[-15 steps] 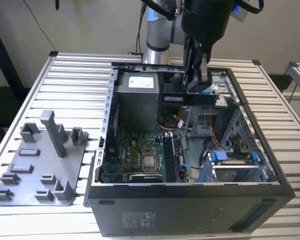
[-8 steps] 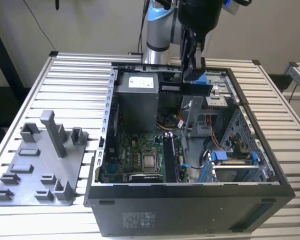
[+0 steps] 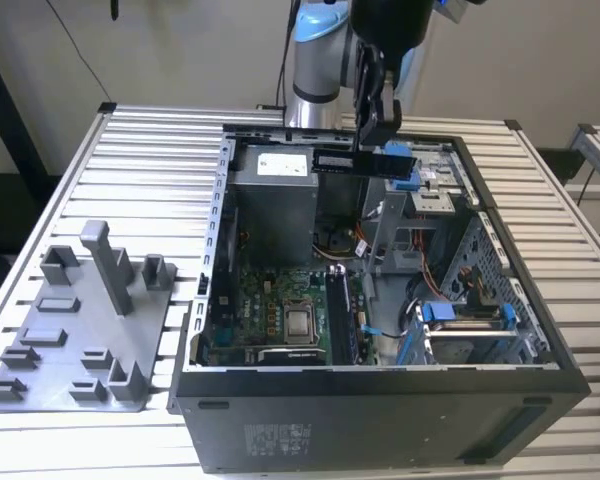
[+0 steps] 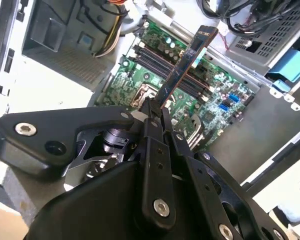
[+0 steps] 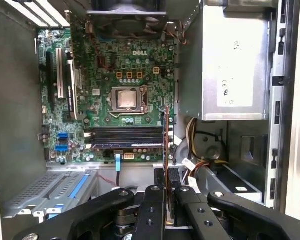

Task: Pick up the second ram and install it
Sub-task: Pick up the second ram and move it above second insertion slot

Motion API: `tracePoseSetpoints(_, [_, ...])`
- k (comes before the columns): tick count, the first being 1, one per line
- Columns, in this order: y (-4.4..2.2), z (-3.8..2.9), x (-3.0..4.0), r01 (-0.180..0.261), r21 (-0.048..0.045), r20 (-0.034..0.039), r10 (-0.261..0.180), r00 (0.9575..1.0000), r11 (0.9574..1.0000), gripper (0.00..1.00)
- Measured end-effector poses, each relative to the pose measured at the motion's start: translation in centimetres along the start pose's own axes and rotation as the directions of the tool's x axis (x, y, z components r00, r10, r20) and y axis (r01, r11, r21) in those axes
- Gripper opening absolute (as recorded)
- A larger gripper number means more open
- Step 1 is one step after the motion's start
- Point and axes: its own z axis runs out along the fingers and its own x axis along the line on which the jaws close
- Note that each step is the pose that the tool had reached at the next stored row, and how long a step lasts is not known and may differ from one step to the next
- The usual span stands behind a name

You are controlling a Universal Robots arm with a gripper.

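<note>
the arm reaches down over the far side of the open case. the gripper points downward, its fingers clamped on the middle of the ram. the ram lies level in the air, well above the motherboard and its slots.

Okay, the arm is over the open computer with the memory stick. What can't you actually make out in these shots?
- Gripped part of the second ram: in the second wrist view, covered by the gripper clamped on it.
- The stick's flat faces, chips and sticker: in the first wrist view it is seen edge-on.
- Upper part of the arm: cut off by the exterior view's top edge.
</note>
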Motion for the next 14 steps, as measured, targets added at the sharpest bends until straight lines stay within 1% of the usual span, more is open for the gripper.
tracePoseSetpoints(8, [0.01, 0.11, 0.00, 0.001, -0.0002, 0.0003, -0.001, 1.0000, 1.0000, 0.14])
tracePoseSetpoints(12, [0.08, 0.37, 0.02, -0.001, 0.0055, 0.0010, 0.001, 1.0000, 1.0000, 0.14])
tracePoseSetpoints(14, [0.07, 0.46, 0.02, -0.008, 0.0062, 0.0009, 0.008, 1.0000, 0.9999, 0.14])
